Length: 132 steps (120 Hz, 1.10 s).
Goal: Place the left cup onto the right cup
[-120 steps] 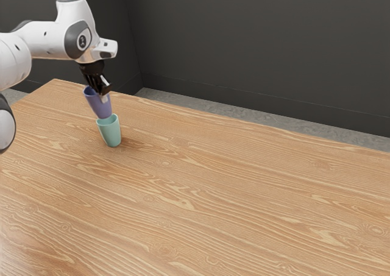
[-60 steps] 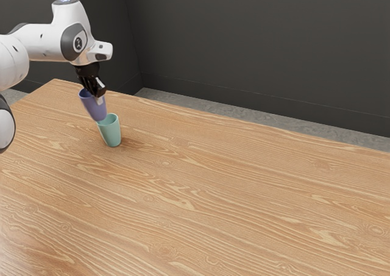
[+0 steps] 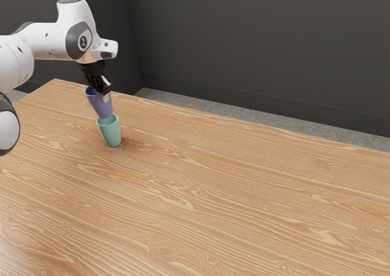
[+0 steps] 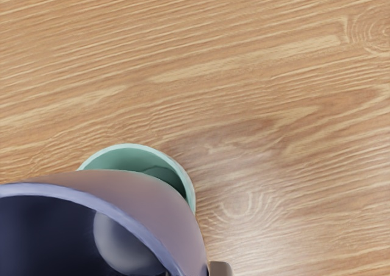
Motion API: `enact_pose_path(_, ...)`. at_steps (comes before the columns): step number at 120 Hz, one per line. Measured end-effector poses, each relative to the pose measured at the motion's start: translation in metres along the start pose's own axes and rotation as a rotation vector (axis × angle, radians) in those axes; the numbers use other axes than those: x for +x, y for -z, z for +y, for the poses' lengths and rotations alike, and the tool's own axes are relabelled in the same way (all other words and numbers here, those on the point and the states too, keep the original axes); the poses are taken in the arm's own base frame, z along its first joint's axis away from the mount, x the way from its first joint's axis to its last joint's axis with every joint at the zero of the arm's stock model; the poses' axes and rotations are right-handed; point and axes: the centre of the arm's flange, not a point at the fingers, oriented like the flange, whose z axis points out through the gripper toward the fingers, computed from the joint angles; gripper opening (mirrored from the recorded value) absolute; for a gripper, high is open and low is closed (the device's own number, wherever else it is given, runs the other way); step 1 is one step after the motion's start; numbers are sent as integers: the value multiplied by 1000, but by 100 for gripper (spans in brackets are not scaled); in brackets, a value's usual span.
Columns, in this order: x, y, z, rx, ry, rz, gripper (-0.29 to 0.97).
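A purple cup [image 3: 100,105] hangs tilted just above a teal cup [image 3: 110,131] that stands upright on the wooden table [image 3: 213,184]. My gripper [image 3: 100,91] is shut on the purple cup's rim, holding it over the teal cup's mouth, its bottom at or just inside that rim. In the wrist view the purple cup [image 4: 122,221] looms large and blurred under the hand, and the teal cup's open rim [image 4: 152,160] peeks out from behind it.
The table's far edge [image 3: 256,120] runs diagonally behind the cups, with a dark wall beyond. Open wood stretches toward the exterior view's right and front.
The hand with the purple cup swung toward the exterior view's left half a second ago and has now come back over the teal cup, close to where it was a second ago.
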Motion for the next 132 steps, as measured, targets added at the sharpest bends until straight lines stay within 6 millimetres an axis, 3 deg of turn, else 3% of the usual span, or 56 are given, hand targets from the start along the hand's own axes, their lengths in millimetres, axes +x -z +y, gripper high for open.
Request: enact_pose_path(132,-4,-16,-16,-10,17,-10,-11)
